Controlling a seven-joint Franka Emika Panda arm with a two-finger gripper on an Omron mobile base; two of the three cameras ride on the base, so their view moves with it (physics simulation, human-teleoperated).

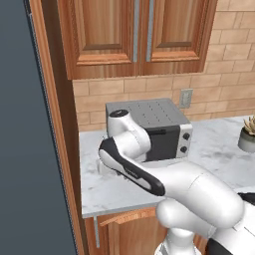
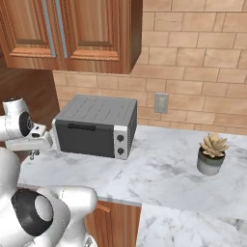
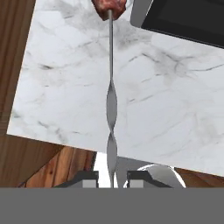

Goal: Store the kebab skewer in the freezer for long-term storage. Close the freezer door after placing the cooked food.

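Observation:
The kebab skewer (image 3: 112, 105) runs as a thin twisted metal stick from my gripper (image 3: 112, 178) up the hand view, over the marble counter (image 3: 175, 109), and its reddish-brown meat (image 3: 109, 8) is at the top edge. My gripper is shut on the stick's lower end, with a dark finger tip (image 3: 89, 177) on either side. In the right base view the hand (image 2: 30, 141) hangs above the counter's left end, beside the grey toaster oven. A tall slate-blue fridge surface (image 1: 20, 149) fills the left side of the left base view. The freezer door with the dispenser panel is out of view.
The grey toaster oven stands at the back of the counter (image 1: 219, 149). A potted succulent (image 2: 211, 155) sits to the right. Wooden wall cabinets (image 1: 134, 35) hang above. A wooden side panel (image 1: 57, 129) separates the fridge from the counter. Base cabinet fronts (image 1: 124, 229) are below.

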